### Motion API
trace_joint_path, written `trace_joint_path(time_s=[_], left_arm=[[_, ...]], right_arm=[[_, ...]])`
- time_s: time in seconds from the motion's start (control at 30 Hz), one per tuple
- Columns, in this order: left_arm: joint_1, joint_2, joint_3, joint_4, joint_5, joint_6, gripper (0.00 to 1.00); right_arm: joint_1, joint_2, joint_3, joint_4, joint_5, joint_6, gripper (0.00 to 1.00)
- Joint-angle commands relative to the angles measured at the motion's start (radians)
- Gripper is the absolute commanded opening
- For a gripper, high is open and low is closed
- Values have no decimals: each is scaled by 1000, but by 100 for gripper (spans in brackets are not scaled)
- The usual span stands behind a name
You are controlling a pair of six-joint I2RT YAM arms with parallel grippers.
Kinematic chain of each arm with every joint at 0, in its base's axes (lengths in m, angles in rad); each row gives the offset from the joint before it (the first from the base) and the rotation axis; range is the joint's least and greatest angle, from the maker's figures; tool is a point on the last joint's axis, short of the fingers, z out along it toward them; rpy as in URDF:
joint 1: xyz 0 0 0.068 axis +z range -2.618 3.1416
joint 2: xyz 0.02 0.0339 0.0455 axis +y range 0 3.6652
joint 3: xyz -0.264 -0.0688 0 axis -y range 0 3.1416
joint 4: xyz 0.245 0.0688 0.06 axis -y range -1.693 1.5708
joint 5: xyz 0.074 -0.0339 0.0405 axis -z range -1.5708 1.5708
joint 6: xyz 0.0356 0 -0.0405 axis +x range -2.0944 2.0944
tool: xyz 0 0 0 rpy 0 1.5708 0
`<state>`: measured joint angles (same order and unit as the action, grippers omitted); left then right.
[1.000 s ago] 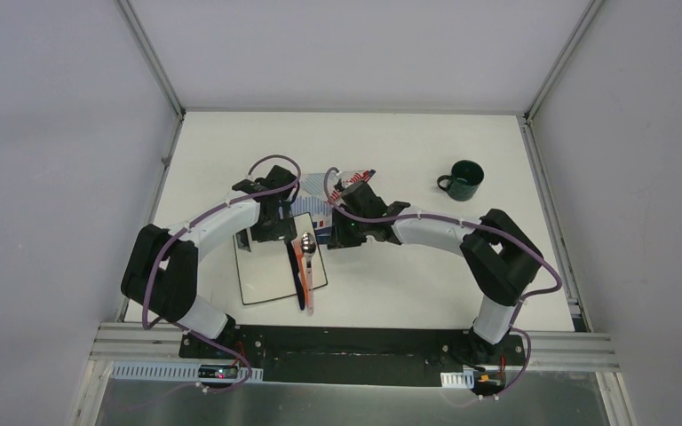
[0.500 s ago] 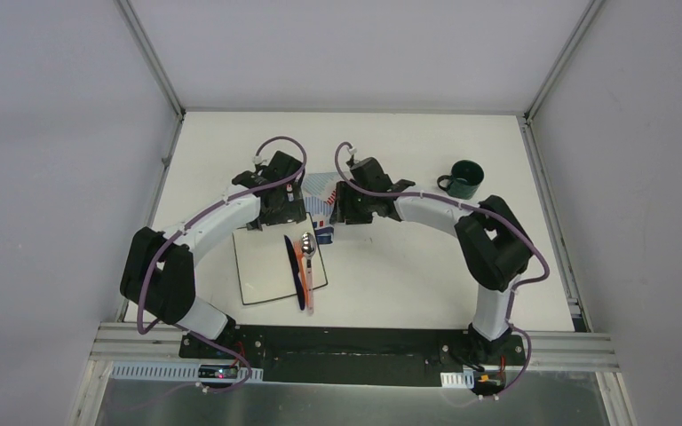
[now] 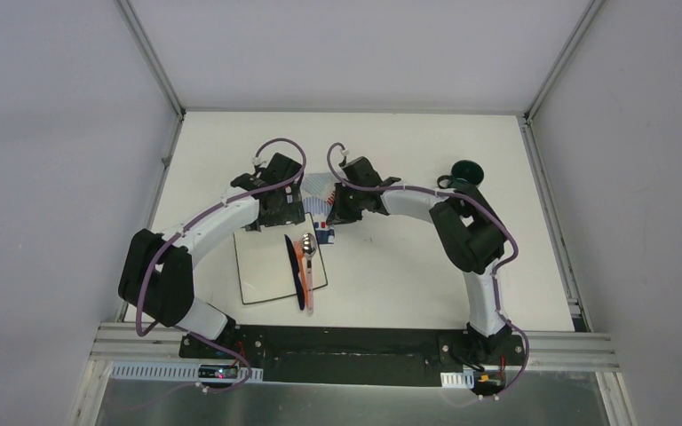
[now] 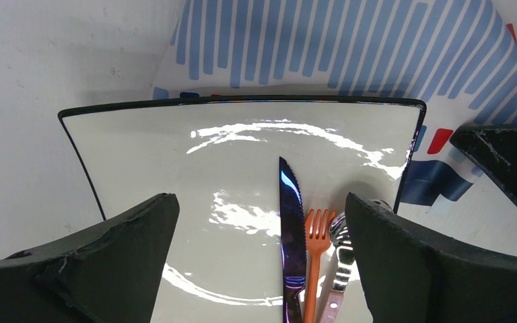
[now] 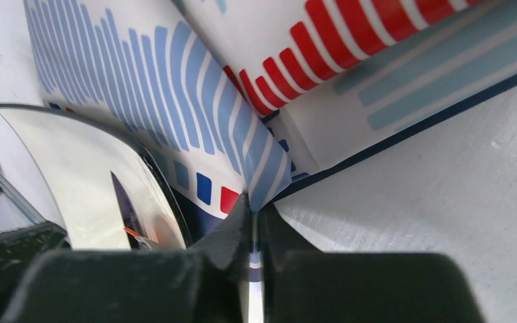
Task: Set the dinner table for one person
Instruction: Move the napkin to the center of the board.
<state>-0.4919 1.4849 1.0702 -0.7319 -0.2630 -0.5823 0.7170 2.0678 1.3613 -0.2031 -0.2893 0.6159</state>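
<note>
White arm links (image 3: 222,217), black joints (image 3: 155,277), purple cables (image 3: 277,140), black fingers (image 4: 128,262)

The setting was a robotics laboratory test cell, not a domestic dining room. The dinner table (image 3: 391,142) was a matte-white work surface framed by grey aluminium rails (image 3: 151,58) and enclosed by plain grey wall panels (image 3: 53,177). Two jointed robot arms, the left arm (image 3: 218,222) and the right arm (image 3: 475,240), were bolted to a black base plate (image 3: 346,355) at the near edge. Exposed purple cables (image 3: 275,142) ran along both arms, and a slotted cable duct (image 3: 151,372) lay below the base. The only household items were a white square plate (image 3: 262,271), a knife, a fork, a spoon, a striped cloth (image 3: 320,186) and a green mug (image 3: 466,169).
</note>
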Motion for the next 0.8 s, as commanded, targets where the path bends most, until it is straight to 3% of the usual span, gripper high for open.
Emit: trace_joint_path(time_s=[0.0, 0.77], left_arm=[[-8, -31, -10, 43, -18, 23, 99], [-23, 13, -13, 102, 37, 39, 97]], right_arm=[[-6, 23, 41, 29, -13, 21, 0], [-189, -84, 30, -83, 114, -38, 0]])
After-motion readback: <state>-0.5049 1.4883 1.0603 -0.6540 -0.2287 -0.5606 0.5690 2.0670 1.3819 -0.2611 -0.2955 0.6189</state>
